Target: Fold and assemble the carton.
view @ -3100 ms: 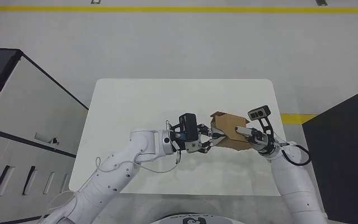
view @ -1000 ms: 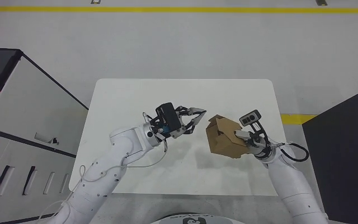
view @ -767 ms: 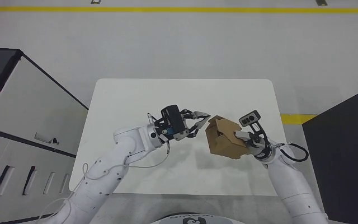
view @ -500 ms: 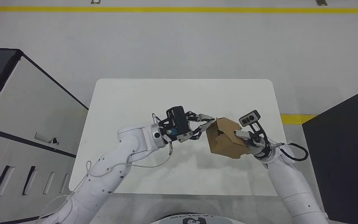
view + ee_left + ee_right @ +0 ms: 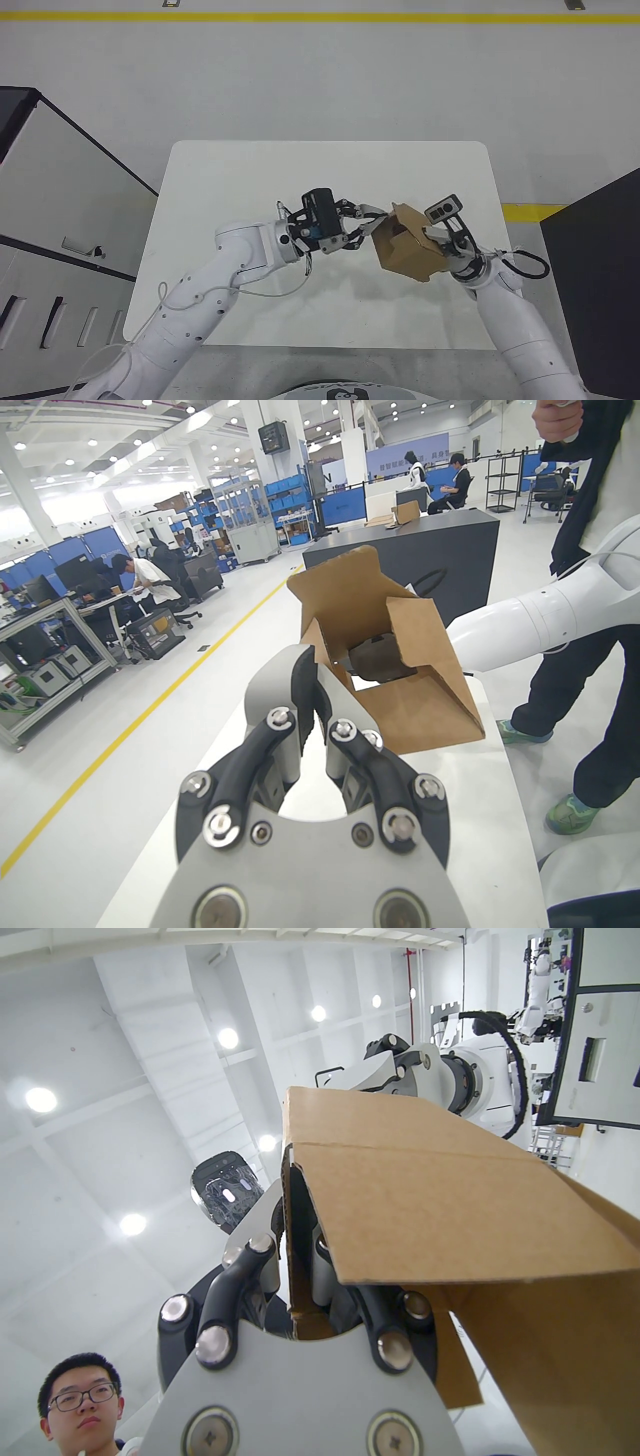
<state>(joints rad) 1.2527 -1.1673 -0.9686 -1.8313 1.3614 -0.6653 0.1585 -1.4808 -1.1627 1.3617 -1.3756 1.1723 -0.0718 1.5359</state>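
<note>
A brown carton (image 5: 405, 248) is held tilted above the white table (image 5: 250, 200), right of centre. Its open end with loose flaps faces my left gripper (image 5: 372, 228). In the left wrist view the carton (image 5: 415, 710) shows a raised top flap and a folded side flap. My left gripper (image 5: 314, 680) has its fingers drawn together at the edge of the carton's near wall. My right gripper (image 5: 432, 240) holds the carton's opposite end. In the right wrist view my right gripper (image 5: 297, 1248) is shut on a cardboard wall of the carton (image 5: 425, 1208).
A grey and black cabinet (image 5: 30, 180) stands off the table's left side. A dark unit (image 5: 600, 260) stands at the right. Bare tabletop lies to the left and at the back of the carton.
My left gripper, shut and apart from the carton a second ago, moved right to its open end with its fingers still together. The right arm tilted the carton slightly.
</note>
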